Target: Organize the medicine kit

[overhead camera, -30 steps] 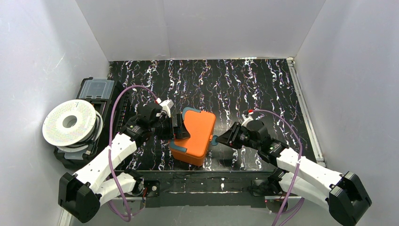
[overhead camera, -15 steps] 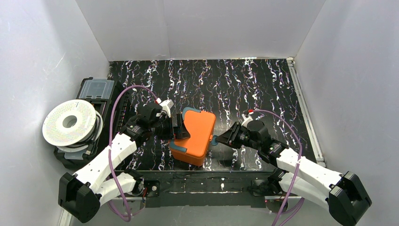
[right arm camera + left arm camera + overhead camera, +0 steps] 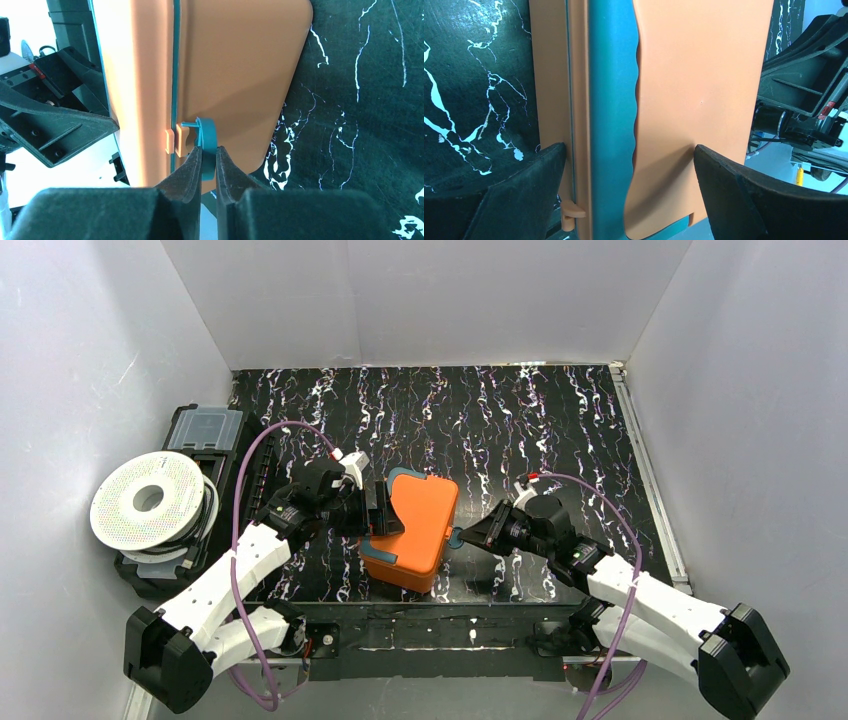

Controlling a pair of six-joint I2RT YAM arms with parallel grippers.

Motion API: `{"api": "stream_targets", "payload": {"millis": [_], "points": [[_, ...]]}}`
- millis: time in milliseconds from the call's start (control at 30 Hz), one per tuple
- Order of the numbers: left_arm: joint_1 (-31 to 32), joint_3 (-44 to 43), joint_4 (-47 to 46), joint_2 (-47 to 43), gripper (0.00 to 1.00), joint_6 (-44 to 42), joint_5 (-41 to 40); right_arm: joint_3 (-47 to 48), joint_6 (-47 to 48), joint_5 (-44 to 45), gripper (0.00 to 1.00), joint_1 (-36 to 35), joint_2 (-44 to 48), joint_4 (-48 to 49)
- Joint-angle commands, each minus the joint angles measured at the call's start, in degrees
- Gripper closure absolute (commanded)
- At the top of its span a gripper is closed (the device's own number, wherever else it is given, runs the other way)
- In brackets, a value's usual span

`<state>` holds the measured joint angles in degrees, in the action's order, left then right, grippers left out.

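The orange medicine kit lies tilted on the black marbled table near the front middle, its lid closed. My left gripper is open around the kit's left end; in the left wrist view the two black fingers are on either side of the orange and teal box, around the gripper's midpoint. My right gripper is at the kit's right side, shut on the teal latch, which sticks out from the orange wall between the fingertips.
A black case with a clear lid and a white perforated spool stand at the left table edge. White walls enclose the table on three sides. A metal rail runs along the right edge.
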<state>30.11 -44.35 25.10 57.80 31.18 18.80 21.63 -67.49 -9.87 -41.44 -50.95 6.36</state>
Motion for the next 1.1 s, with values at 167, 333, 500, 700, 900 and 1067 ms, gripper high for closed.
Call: {"api": "stream_targets", "payload": {"millis": [167, 333, 500, 700, 900, 1067], "points": [[0.13, 1.63, 0.30, 0.14, 0.02, -0.94, 0.61, 6.47, 5.32, 0.67, 0.92, 0.04, 1.36, -6.36], [0.13, 2.23, 0.17, 0.37, 0.02, -0.80, 0.83, 11.78, 9.16, 1.37, 0.93, 0.07, 0.90, -13.90], [0.13, 3.44, -0.48, 0.01, 0.02, -0.28, 1.29, 16.07, 12.19, 0.65, 0.95, 0.04, -1.33, -17.23], [0.19, 4.63, -1.04, -0.21, 0.02, 0.14, 2.32, 22.43, 15.99, -1.23, 0.96, 0.04, -5.86, -21.53], [0.30, 5.21, -1.51, -0.15, 0.02, 0.53, 3.04, 28.68, 20.06, -3.19, 0.95, 0.10, -10.26, -27.06], [0.45, 5.79, -2.16, 0.32, 0.02, 0.87, 3.25, 31.74, 21.88, -4.71, 0.94, -0.04, -12.89, -29.82]]}}
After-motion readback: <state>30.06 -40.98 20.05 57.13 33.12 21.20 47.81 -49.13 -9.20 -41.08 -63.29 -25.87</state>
